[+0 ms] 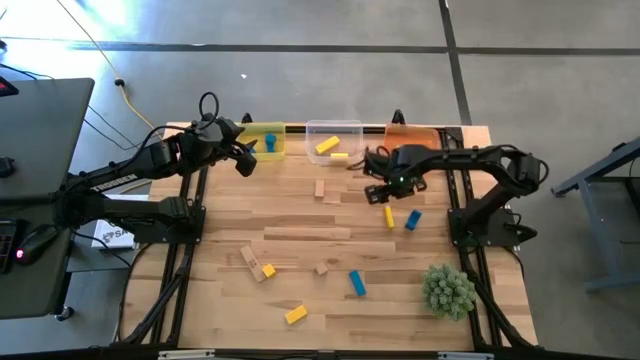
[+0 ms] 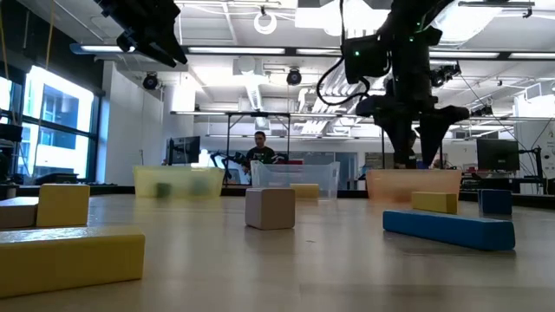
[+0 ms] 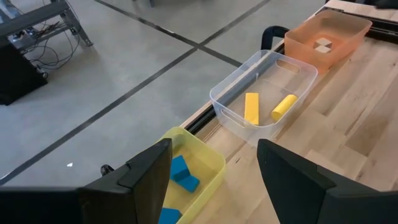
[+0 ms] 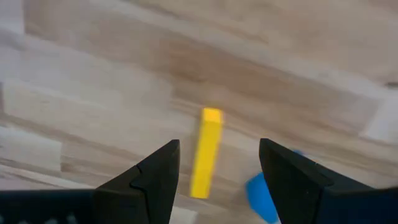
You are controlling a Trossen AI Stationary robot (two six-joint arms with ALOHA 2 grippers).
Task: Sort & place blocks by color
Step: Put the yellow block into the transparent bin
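Observation:
My right gripper [image 1: 378, 192] [image 4: 217, 180] is open and hovers over the right middle of the table. A yellow bar [image 4: 207, 152] [image 1: 389, 215] lies flat on the wood below and between its fingers, untouched, with a blue block [image 4: 261, 196] [image 1: 413, 220] beside it. In the low view this gripper [image 2: 414, 143] hangs clear above the tabletop. My left gripper [image 1: 245, 158] [image 3: 214, 168] is open and empty, raised beside the yellow bin [image 3: 208, 158] [image 1: 268, 140], which holds blue blocks [image 3: 182, 174]. Other blue, yellow and plain wood blocks lie scattered on the table.
The clear bin [image 3: 261, 81] [image 1: 333, 143] holds two yellow bars and the orange bin [image 3: 326, 34] [image 1: 410, 135] a wood cube, both at the far edge. Loose blocks lie mid-table [image 1: 325, 192] and nearer [image 1: 357, 283], [image 1: 295, 315], [image 1: 258, 265]. A green plant ball [image 1: 448, 290] sits near right.

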